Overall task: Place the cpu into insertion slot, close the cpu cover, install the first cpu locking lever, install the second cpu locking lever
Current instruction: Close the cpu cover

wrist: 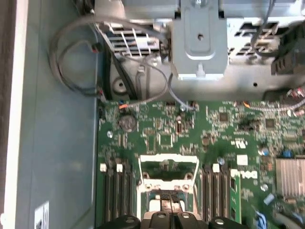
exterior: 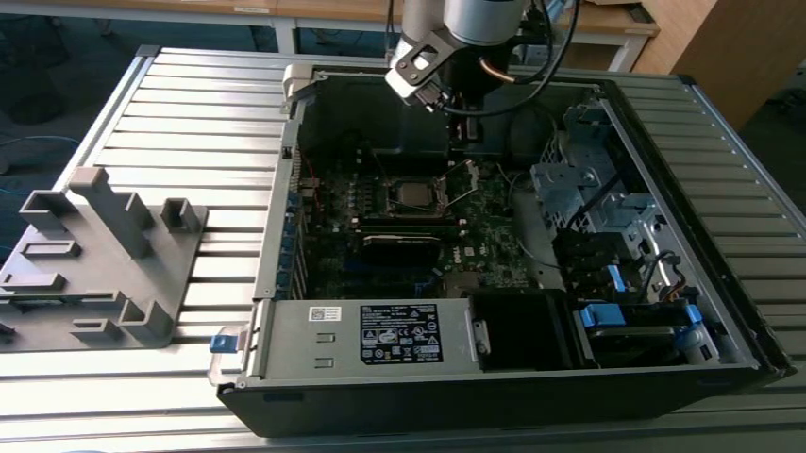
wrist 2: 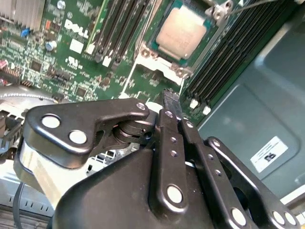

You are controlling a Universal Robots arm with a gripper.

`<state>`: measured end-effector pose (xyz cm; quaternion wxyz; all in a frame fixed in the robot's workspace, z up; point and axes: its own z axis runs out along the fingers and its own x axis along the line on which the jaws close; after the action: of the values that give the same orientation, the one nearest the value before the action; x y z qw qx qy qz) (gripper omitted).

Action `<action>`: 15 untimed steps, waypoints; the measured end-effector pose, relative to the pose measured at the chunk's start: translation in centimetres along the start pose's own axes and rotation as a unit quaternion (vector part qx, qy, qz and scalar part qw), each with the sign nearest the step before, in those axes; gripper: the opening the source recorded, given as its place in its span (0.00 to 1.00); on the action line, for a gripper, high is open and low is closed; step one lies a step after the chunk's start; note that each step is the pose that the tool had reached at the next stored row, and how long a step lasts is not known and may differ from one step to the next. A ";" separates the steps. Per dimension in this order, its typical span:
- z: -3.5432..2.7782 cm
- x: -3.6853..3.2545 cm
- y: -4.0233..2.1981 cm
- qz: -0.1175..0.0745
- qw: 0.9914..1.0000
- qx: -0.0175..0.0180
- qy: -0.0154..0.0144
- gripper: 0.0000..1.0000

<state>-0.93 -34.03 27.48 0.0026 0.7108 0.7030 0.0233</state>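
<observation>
The cpu (wrist 2: 181,31), a small square chip with a dull silvery top, lies in the insertion slot (wrist 2: 153,44) on the green motherboard, its top uncovered. In the exterior view the slot (exterior: 411,194) sits mid-board inside the open case. The cpu cover (wrist: 167,160), a thin silvery frame with a square window, stands lifted at the slot's edge, just beyond my fingertips. My gripper (wrist 2: 171,98) hovers above the board beside the slot with its black fingers pressed together and nothing between them. From outside, the gripper (exterior: 462,132) hangs over the case's far side.
Long black memory slots (wrist 2: 228,52) flank the socket on both sides. A grey drive bracket (wrist: 199,43) and loose cables (wrist: 76,62) lie past the board. The power supply (exterior: 365,335) fills the case's near end. A grey fixture (exterior: 101,255) stands on the table at the exterior view's left.
</observation>
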 end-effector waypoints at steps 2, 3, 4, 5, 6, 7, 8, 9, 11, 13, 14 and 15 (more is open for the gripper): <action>0.02 0.01 0.40 0.000 1.000 0.000 0.000 0.11; 0.02 0.01 0.48 0.000 1.000 0.000 0.000 0.11; 0.02 0.01 0.48 0.000 1.000 0.000 0.000 0.11; 0.02 0.01 0.48 0.000 1.000 0.000 0.000 0.11; 0.02 0.01 0.48 0.000 1.000 0.000 0.000 0.11; 0.02 0.01 0.48 0.000 1.000 0.000 0.000 0.11; 0.02 0.01 0.50 0.000 1.000 0.000 0.000 0.11; 0.03 0.01 0.56 0.000 1.000 0.000 0.000 0.11; 0.04 0.01 0.78 0.000 1.000 0.000 0.000 0.11; 0.05 0.01 1.09 0.000 1.000 0.000 0.000 0.11; 0.06 0.01 1.23 0.000 1.000 0.000 0.000 0.11; 0.07 0.02 1.35 0.000 1.000 0.000 0.000 0.11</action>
<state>0.42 -34.03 27.46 0.0026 0.7108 0.7030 0.0233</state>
